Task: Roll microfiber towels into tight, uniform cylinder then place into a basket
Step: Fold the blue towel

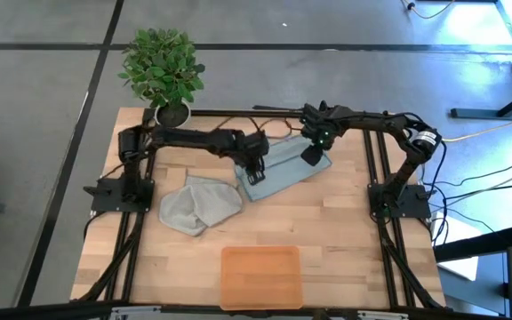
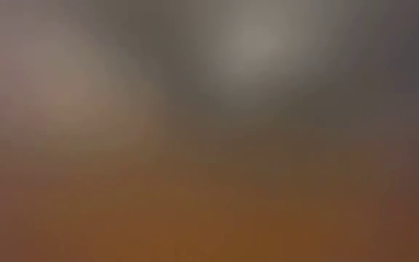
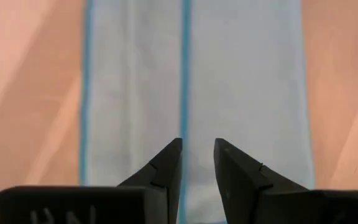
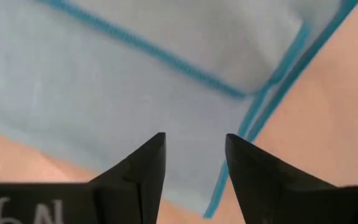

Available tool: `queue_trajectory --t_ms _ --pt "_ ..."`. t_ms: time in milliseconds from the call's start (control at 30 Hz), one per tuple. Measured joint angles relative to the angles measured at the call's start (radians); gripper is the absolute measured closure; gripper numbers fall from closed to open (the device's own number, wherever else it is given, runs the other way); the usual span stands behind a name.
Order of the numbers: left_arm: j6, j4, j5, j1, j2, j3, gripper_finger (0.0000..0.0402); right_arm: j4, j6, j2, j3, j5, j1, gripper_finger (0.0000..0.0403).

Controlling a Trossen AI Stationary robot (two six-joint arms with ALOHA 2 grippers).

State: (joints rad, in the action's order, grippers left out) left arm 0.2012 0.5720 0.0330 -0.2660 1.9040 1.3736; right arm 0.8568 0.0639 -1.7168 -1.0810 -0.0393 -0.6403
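Wood table (image 1: pixel 345 240) on grey floor (image 1: pixel 43 133) — both pincers, left (image 1: pixel 254 172) and right (image 1: pixel 311 155), slightly parted, empty, over blue towel (image 1: pixel 284 169).

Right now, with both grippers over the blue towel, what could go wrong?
Both the left gripper and the right gripper hover open over the folded blue towel, close together, so the arms might collide. The fold could slip, giving a loose roll. The grey towel lies crumpled nearby and may snag.
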Motion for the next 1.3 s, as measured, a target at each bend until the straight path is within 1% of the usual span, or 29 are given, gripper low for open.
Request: queue_trajectory --t_ms 200,433,567,867,1100,1300 --pt "-0.001 0.022 0.01 -0.085 0.016 0.002 0.0317 -0.007 0.036 0.0 0.07 -0.042 0.009 0.0235" --pt "-0.012 -0.001 0.007 -0.094 0.062 -0.006 0.0317 -0.084 0.04 0.0 0.14 -0.042 0.01 0.0235" --pt "-0.018 0.008 0.007 -0.094 0.092 -0.029 0.0317 -0.112 0.04 0.003 0.157 -0.042 0.01 0.0235" --pt "-0.018 0.011 0.014 -0.056 0.112 -0.045 0.0317 -0.159 0.034 0.003 0.158 -0.036 0.006 0.0235" --pt "0.031 0.011 0.005 0.005 0.112 -0.046 0.0317 -0.266 0.031 0.0 0.159 -0.033 -0.003 0.0235" --pt "0.034 0.008 -0.001 0.071 0.112 -0.046 0.0317 -0.367 0.032 -0.002 0.161 -0.033 -0.018 0.0235"
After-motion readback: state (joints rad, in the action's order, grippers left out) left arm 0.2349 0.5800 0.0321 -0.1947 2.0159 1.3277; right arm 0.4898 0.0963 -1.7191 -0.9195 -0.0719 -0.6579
